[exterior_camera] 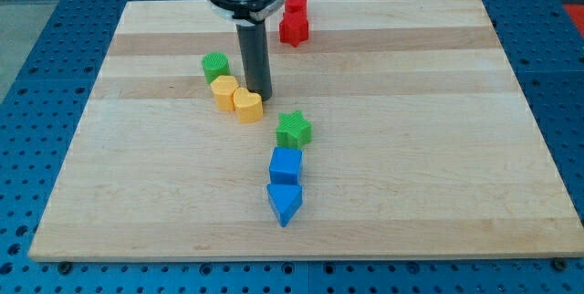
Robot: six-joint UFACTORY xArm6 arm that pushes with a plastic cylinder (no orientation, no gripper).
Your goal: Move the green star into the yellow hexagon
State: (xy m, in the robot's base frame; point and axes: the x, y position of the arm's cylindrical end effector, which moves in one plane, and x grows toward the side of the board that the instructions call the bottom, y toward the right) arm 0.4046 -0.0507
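Blue triangle [284, 203] lying nearest; our tip [258, 92], plain rod gripping nothing, touching yellow heart [247, 105] beside yellow hexagon [224, 91]; green star [294, 131] sitting apart.

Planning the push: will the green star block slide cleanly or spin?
The green star-shaped block is squat, so it probably slides without tipping. Its points likely make it rotate under off-centre contact from my tip. The smooth wooden board suggests low friction.

Bare board separates green star [294, 130] from yellow hexagon [224, 90]; the yellow heart [247, 105] flanks that gap.

surface: pale wooden board [411, 148] | base: blue perforated table [36, 38] (evenly lit)
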